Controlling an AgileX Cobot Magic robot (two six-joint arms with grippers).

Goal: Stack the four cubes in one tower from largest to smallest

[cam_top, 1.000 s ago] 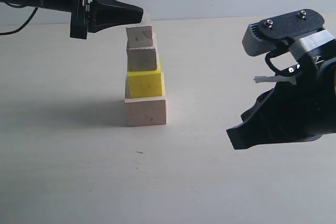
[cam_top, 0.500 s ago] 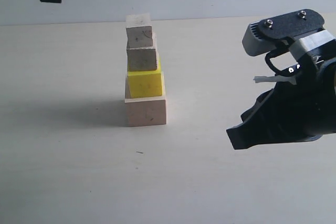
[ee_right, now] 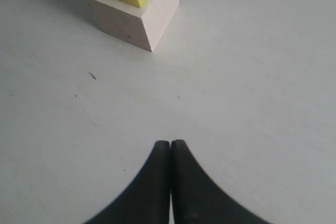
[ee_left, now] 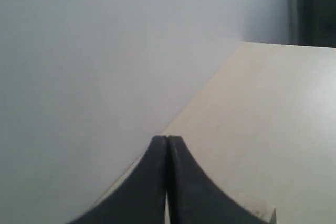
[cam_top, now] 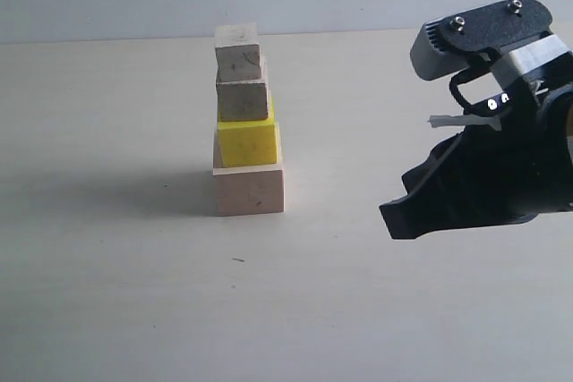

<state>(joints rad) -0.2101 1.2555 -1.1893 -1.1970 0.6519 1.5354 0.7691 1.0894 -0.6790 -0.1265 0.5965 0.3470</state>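
Pale wood forms the base. The largest cube point(cam_top: 249, 191) rests on the table point(cam_top: 107, 310), nearer its far edge than its near one. It carries the yellow cube point(cam_top: 248, 143), then the third cube point(cam_top: 243, 100) and the smallest cube point(cam_top: 238, 55). I judge the tower point(cam_top: 242, 114) complete and in order of size, so the step in hand is a clean retreat.

The left jaws are pressed together and empty. They face the wall and bare table in the left wrist view and do not show in the exterior view. The right jaws are pressed together and empty. They hang well above the table, well apart from the tower toward the right edge, and point at its base.

The cubes are not centred on one another, so I expect the column to tolerate little disturbance.

1. I lift the right arm first, then draw it away from the tower, never toward it.
2. I move slowly and avoid touching the table, since a knock could travel to the column.
3. I make no tidying grip.
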